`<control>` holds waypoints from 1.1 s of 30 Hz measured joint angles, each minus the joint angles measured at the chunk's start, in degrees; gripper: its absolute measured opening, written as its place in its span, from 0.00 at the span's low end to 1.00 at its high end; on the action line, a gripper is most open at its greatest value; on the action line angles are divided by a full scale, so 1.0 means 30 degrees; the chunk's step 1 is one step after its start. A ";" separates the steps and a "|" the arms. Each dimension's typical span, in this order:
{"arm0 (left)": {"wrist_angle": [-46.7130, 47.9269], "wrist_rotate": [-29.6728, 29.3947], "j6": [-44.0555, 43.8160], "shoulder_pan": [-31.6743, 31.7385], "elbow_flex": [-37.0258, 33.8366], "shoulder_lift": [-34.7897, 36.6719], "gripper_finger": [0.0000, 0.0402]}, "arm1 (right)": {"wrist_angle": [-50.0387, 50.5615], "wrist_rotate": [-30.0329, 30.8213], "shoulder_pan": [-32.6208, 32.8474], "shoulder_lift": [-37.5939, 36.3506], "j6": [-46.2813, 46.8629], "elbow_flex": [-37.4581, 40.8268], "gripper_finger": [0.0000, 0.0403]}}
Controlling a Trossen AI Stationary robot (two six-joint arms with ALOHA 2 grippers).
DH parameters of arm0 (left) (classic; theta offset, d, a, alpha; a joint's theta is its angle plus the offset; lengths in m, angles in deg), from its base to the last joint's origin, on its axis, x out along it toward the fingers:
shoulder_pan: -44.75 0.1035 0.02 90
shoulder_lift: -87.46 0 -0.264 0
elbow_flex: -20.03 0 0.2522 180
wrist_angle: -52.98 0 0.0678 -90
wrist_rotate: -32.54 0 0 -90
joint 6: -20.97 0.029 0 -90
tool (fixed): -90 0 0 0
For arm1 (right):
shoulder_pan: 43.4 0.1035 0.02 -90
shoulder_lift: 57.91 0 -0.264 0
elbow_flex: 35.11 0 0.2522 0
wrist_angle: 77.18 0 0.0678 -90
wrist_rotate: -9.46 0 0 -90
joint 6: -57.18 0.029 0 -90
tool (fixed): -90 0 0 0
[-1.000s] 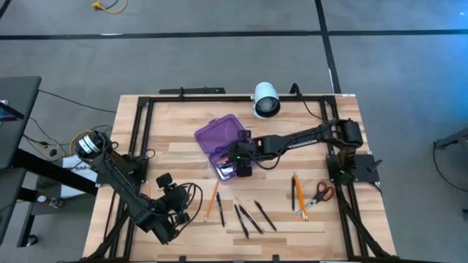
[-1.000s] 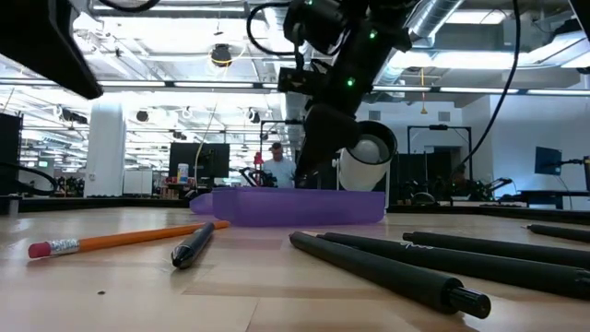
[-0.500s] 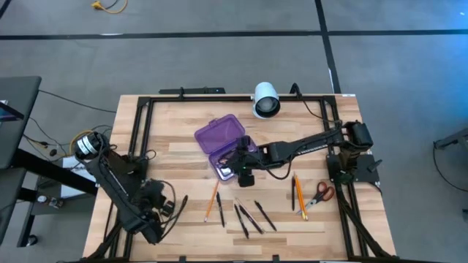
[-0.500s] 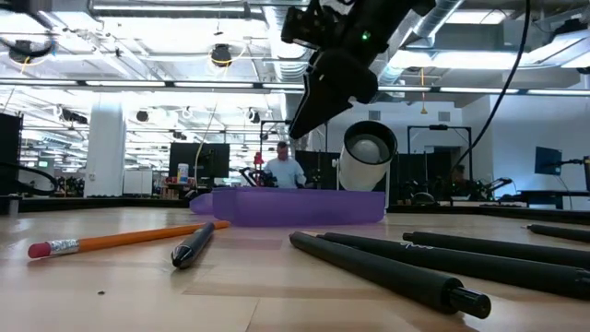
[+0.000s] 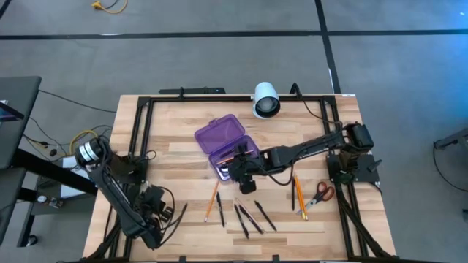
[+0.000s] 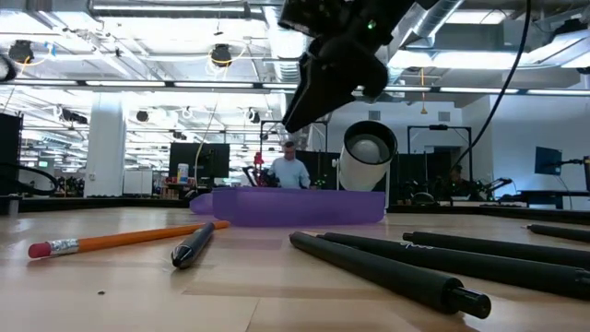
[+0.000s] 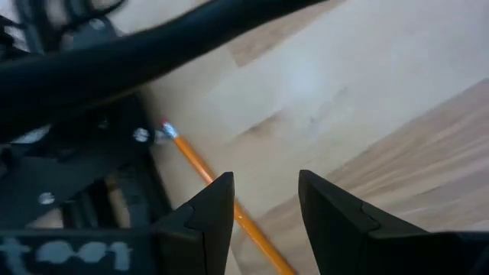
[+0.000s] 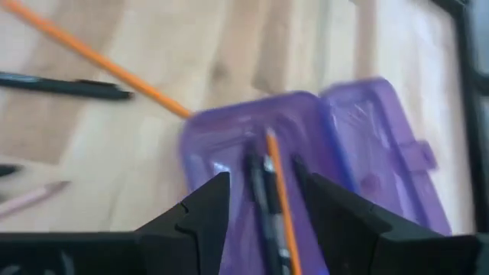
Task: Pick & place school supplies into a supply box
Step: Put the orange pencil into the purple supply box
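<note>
The supply box (image 5: 235, 156) is a translucent purple case lying open on the table's middle, its lid (image 5: 218, 134) flat behind it. An orange pencil (image 8: 276, 191) and dark pens (image 8: 256, 183) lie inside it. My right gripper (image 8: 265, 183) hangs open and empty over the box's near side. More pens (image 5: 248, 216) and a pencil (image 5: 211, 201) lie near the front. Two pencils (image 5: 297, 194) and the scissors (image 5: 319, 193) lie at the right. My left gripper (image 7: 263, 185) stands open and empty at the front left, over another orange pencil (image 7: 202, 172).
A white cylindrical camera (image 5: 266, 100) stands at the table's far edge behind the box. A black frame rail (image 5: 139, 139) runs around the table and passes close by my left gripper (image 7: 69, 176). Bare wood lies between the box and the left rail.
My right gripper has drawn back over the box toward the table's near edge and risen, staying open. My left gripper has swung toward the table's left and near edges, sunk a little and rolled about its own axis. The box and the supplies have kept still.
</note>
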 joint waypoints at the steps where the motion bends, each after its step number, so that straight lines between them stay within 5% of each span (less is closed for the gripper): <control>1: -0.0512 0.0006 -0.0064 -0.0115 -0.0337 -0.0095 0.35 | -0.0041 -0.0325 0.0134 0.0000 -0.0275 0.0000 0.42; 21: -0.1949 0.4491 -0.1626 -0.0100 -0.1559 -0.0238 0.35 | -0.0205 -0.0663 0.0960 -0.0572 -0.1694 0.0007 0.39; 33: -0.3835 0.3100 -0.1593 -0.0505 -0.2353 -0.1179 0.35 | -0.0051 -0.0663 0.0940 -0.0568 -0.1505 0.0007 0.38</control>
